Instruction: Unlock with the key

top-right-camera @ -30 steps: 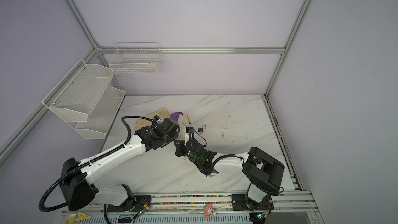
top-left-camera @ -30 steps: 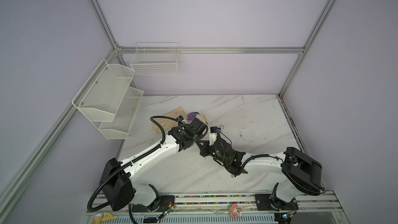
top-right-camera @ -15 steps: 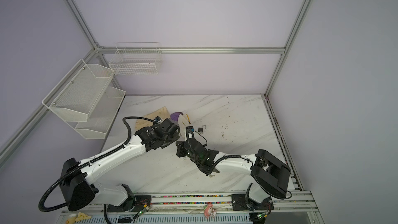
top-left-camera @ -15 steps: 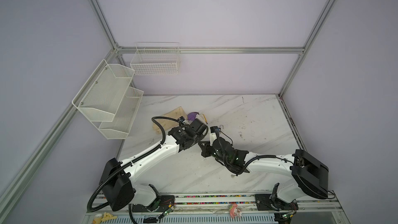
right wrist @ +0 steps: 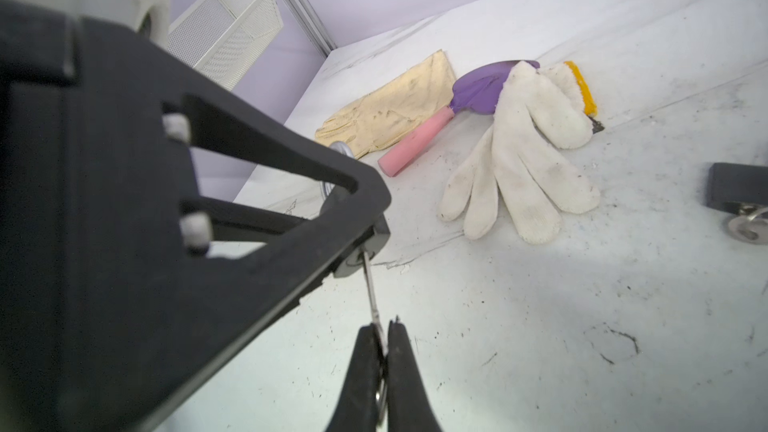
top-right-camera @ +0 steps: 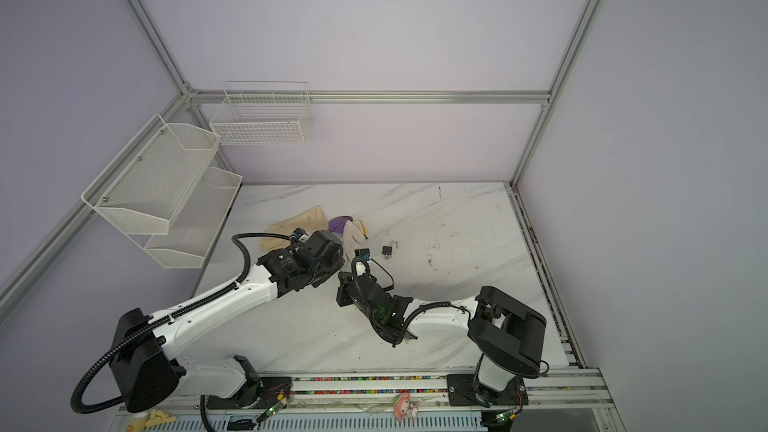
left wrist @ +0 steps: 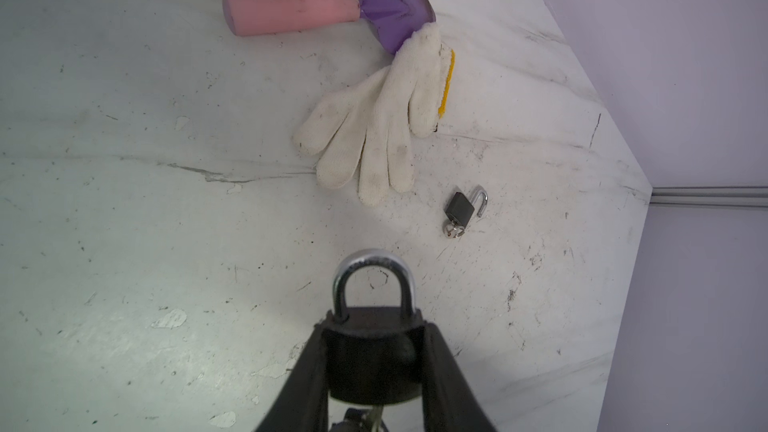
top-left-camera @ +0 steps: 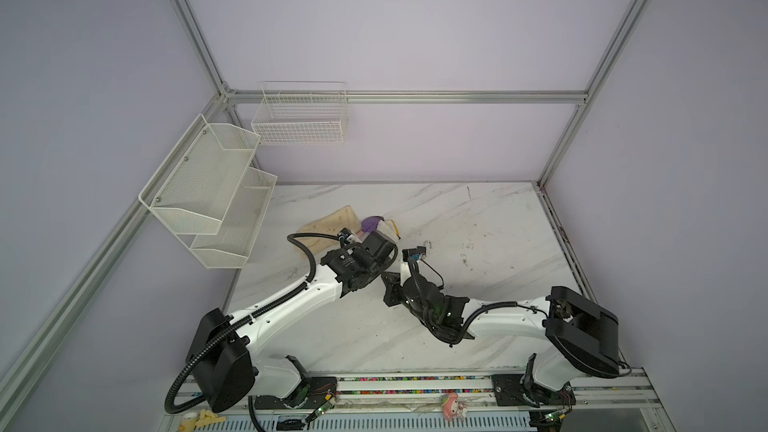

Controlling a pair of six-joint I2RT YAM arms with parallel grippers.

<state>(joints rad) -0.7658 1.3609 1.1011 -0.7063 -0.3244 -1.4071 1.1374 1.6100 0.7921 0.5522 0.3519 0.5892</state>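
The left gripper (left wrist: 373, 328) clamps the black padlock with steel shackle (left wrist: 371, 361) by its body sides. The right gripper (right wrist: 383, 332) is pinched on the thin silver key (right wrist: 370, 284). The key shaft runs straight ahead of its tips into the lock's base. A twist about that axis looks next.

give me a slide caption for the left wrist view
Left tool clamps a black padlock, shackle shut; a smaller padlock lies open beyond, near a white glove.

Top views overlook the whole table (top-left-camera: 498, 222); close wrist views share the white glove (left wrist: 374, 130).
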